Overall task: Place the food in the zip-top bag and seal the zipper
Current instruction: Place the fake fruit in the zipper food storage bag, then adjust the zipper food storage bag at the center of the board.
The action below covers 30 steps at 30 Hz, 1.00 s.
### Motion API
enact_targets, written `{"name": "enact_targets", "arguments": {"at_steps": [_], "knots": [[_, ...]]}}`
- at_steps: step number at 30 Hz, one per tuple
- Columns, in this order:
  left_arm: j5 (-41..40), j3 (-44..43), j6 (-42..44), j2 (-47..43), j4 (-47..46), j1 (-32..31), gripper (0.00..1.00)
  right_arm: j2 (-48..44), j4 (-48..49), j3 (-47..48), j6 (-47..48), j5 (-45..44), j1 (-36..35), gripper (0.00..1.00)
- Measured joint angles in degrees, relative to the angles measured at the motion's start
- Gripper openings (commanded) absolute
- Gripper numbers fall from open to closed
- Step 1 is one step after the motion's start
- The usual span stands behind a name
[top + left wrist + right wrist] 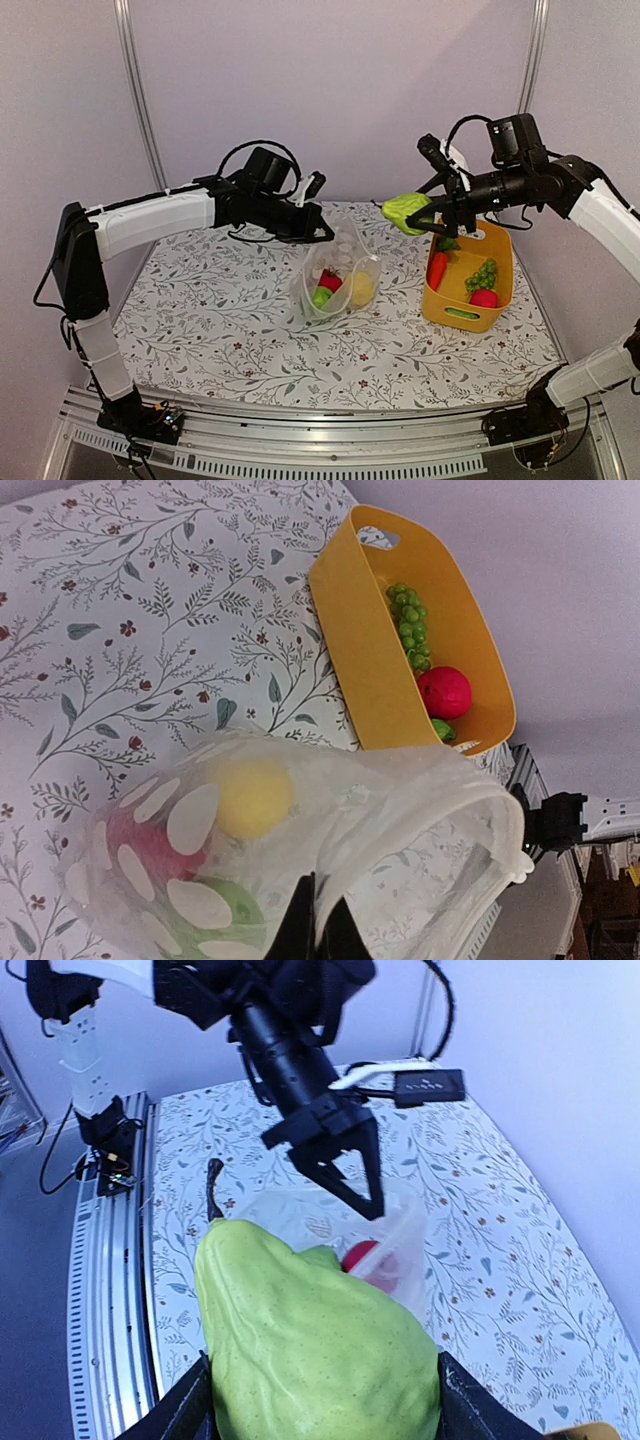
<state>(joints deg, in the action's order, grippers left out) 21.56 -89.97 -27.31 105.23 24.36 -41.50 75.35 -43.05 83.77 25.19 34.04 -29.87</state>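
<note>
The zip-top bag point(340, 272), clear with white dots, stands on the table with its mouth held up. My left gripper point(322, 232) is shut on the bag's upper edge point(330, 880). Inside lie a yellow lemon point(252, 797), a red fruit point(140, 845) and a green apple point(215, 900). My right gripper point(418, 216) is shut on a green pear-shaped toy fruit point(315, 1345) in the air between the bag and the yellow bin point(500, 262). The bag mouth point(395, 1235) lies just beyond that fruit. The zipper strip runs along the mouth edge point(505, 825), unsealed.
The yellow bin point(365, 650) stands at the right of the bag and holds a carrot point(437, 268), green grapes point(482, 275), a red round fruit point(484, 298) and a green piece point(462, 313). A floral cloth point(220, 320) covers the table. Walls close in behind and on the right.
</note>
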Motion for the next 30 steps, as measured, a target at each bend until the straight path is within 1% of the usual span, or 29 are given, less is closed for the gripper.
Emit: {"name": "enact_targets", "arguments": {"at_steps": [3, 7, 10, 12, 14, 16, 17, 20, 22, 23, 25, 28, 30], "knots": [[0.04, -0.85, -0.28, 0.00, -0.11, 0.00, 0.02, 2.43, -0.55, 2.73, 1.79, 1.70, -5.51, 0.56], [0.92, -1.07, -0.31, -0.02, -0.02, 0.00, 0.03, 6.64, -0.11, 3.93, 4.22, 0.76, -11.67, 0.56], [1.57, -1.07, -0.17, -0.07, 0.31, 0.00, 0.04, 10.82, 1.09, 4.61, 5.25, -1.14, -14.53, 0.56], [1.88, -1.07, -0.07, -0.13, 0.59, 0.00, 0.04, 13.97, 2.10, 5.51, 5.70, -2.78, -15.47, 0.57], [2.40, -1.07, 0.26, -0.22, 0.83, 0.00, 0.04, 17.00, 3.65, 6.29, 5.92, -5.44, -15.72, 0.63], [2.82, -1.07, 0.72, -0.22, 0.92, 0.00, 0.04, 19.37, 4.70, 6.82, 6.08, -8.41, -15.72, 0.76], [3.08, -1.07, 0.90, -0.22, 1.05, 0.02, 0.04, 20.26, 5.11, 7.06, 6.08, -9.88, -15.72, 0.79], [3.58, -1.07, 1.40, -0.22, 1.31, 0.17, 0.04, 22.93, 6.29, 8.20, 6.75, -15.19, -15.72, 0.84], [3.78, -1.14, 1.81, -0.22, 1.51, 0.48, 0.04, 23.32, 6.29, 8.52, 6.82, -17.27, -15.72, 0.96], [3.82, -1.20, 2.01, -0.22, 1.64, 0.59, 0.04, 23.30, 6.23, 8.55, 6.54, -17.75, -15.72, 0.98], [3.82, -1.68, 2.25, -0.22, 2.34, 0.98, 0.05, 22.91, 6.27, 8.55, 6.69, -18.60, -15.78, 0.98], [3.80, -2.54, 2.54, -0.22, 3.02, 1.46, 0.05, 21.97, 5.03, 8.76, 6.95, -18.69, -15.96, 0.89], [3.74, -2.95, 2.84, -0.20, 3.30, 1.62, 0.05, 20.90, 3.50, 8.85, 7.89, -18.34, -16.37, 0.85]]}}
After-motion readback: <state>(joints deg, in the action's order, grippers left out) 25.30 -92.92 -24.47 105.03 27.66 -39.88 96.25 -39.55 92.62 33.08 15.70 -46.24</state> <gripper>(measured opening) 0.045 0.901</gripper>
